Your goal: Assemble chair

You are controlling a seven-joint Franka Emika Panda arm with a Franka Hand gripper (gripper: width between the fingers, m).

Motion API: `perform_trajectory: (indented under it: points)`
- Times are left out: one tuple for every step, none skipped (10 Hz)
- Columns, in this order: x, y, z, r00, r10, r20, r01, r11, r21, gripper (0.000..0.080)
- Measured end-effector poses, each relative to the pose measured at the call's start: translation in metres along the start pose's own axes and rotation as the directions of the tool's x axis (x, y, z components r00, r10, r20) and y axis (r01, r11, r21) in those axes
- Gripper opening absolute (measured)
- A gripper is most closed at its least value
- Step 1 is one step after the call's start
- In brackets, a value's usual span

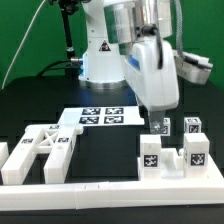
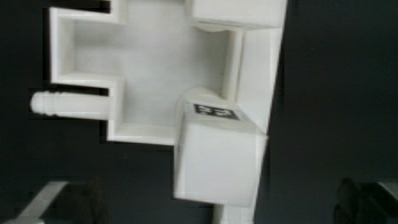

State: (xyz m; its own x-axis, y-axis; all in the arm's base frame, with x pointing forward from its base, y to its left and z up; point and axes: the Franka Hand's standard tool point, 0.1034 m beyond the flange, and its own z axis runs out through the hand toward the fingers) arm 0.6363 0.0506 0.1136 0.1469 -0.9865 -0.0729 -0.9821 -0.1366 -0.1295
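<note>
The white chair pieces lie on the black table. A cross-braced frame and a flat slab lie at the exterior view's left. Blocky tagged pieces stand at the right, with two small tagged pieces behind them. My gripper hangs over the right group, above the left front blocky piece. In the wrist view, a white bar with a tag lies against a recessed piece with a round peg. My gripper is open, its dark fingers wide on either side of the bar, not touching it.
The marker board lies flat in the middle, in front of the robot base. A long low white border rail runs along the front edge of the table.
</note>
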Motion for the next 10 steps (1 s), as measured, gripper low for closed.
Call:
perform_trajectory:
  points:
    - [-0.005, 0.008, -0.001, 0.989, -0.145, -0.005, 0.145, 0.989, -0.013, 0.0649]
    - [-0.011, 0.008, -0.004, 0.952, -0.306, -0.013, 0.305, 0.952, -0.022, 0.0649]
    - [-0.015, 0.012, -0.005, 0.897, -0.441, -0.016, 0.441, 0.897, -0.021, 0.0649]
    - [-0.016, 0.017, -0.004, 0.872, -0.488, -0.033, 0.488, 0.873, -0.007, 0.0649]
    - [-0.015, 0.019, -0.003, 0.851, -0.524, -0.030, 0.524, 0.852, -0.012, 0.0649]
    - [-0.014, 0.018, -0.003, 0.800, -0.600, -0.030, 0.600, 0.800, -0.015, 0.0649]
    - [-0.014, 0.019, -0.003, 0.753, -0.658, -0.028, 0.658, 0.753, -0.018, 0.0649]
    - [-0.013, 0.018, -0.002, 0.707, -0.706, -0.036, 0.706, 0.708, -0.018, 0.0649]
    - [-0.006, 0.019, 0.003, 0.512, -0.853, -0.102, 0.856, 0.517, -0.021, 0.0649]
    - [-0.001, 0.028, 0.010, 0.368, -0.923, -0.118, 0.926, 0.375, -0.044, 0.0649]
